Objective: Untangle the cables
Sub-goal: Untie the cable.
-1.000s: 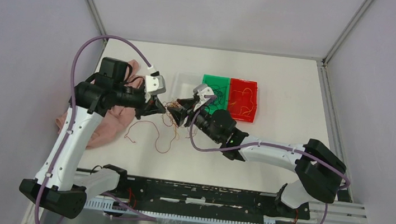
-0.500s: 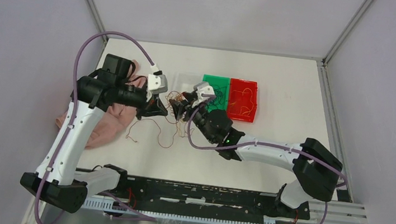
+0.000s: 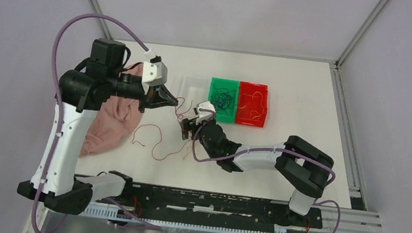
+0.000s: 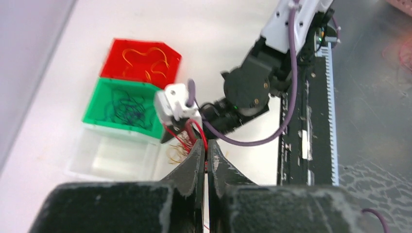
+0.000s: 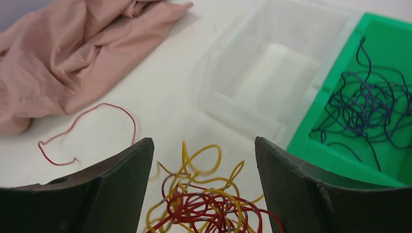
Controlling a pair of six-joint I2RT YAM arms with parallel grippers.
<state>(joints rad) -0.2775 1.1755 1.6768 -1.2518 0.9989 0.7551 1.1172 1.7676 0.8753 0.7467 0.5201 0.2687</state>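
My left gripper [image 3: 174,99] is shut on a red cable [image 4: 201,137], pinched between its fingertips [image 4: 207,147] and held above the table. Red strands [image 3: 181,111] run from it down to my right gripper [image 3: 186,129]. My right gripper [image 5: 203,145] is open. A tangle of red and orange-yellow cables [image 5: 214,206] hangs above the table between its fingers, touching neither. One loose red cable [image 3: 152,140] lies on the table to the left and also shows in the right wrist view [image 5: 104,104].
A pink cloth [image 3: 106,120] lies at the left. At the back stand a clear bin [image 3: 192,88], a green bin [image 3: 212,101] with dark cables and a red bin [image 3: 263,108] with orange-yellow cables. The black rail [image 3: 200,201] runs along the near edge.
My left gripper has risen with the red cable. My right gripper has moved toward the near edge, away from the bins. The two grippers are farther apart.
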